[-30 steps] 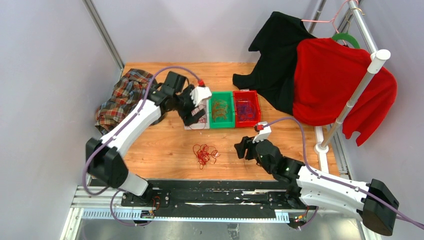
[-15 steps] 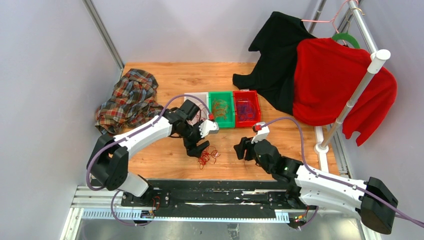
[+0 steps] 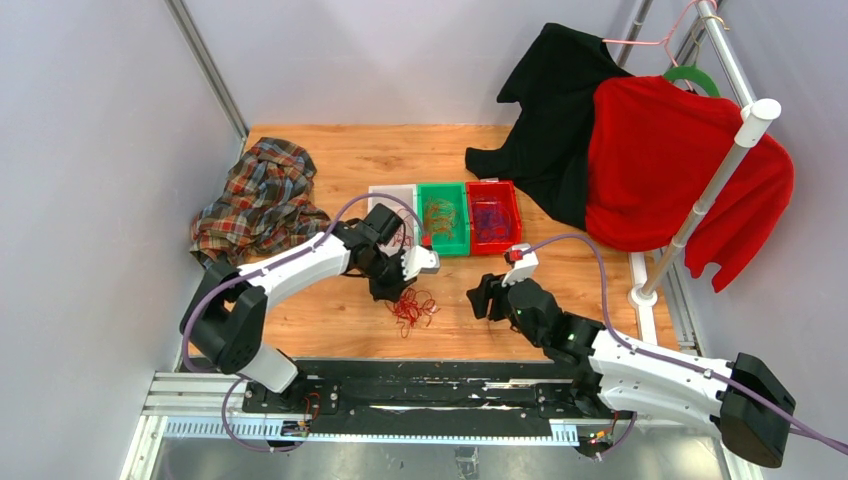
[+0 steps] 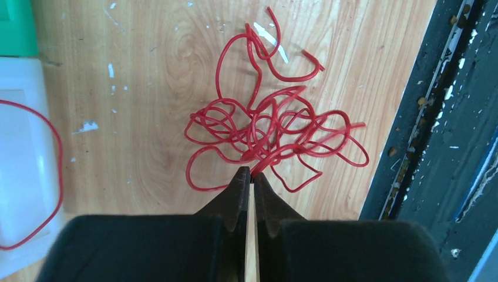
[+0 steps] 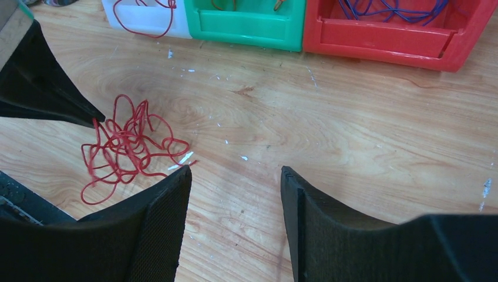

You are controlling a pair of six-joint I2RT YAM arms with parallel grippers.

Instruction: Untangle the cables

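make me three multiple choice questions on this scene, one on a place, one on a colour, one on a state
1. Where does the red cable tangle lie?
A. in the green bin
B. on the bare table, nearer the arms than the bins
C. on the plaid shirt

2. What colour are the cables in the red bin?
A. blue-purple
B. orange
C. white

3. How is the left tool?
A. wide open over the bins
B. gripping the shirt
C. shut on a strand at the tangle's edge

Answers:
1 B, the top view shows it on wood in front of the bins.
2 A, the right wrist view shows blue-purple cables inside it.
3 C, the left wrist view shows its fingers pressed together on a red strand.
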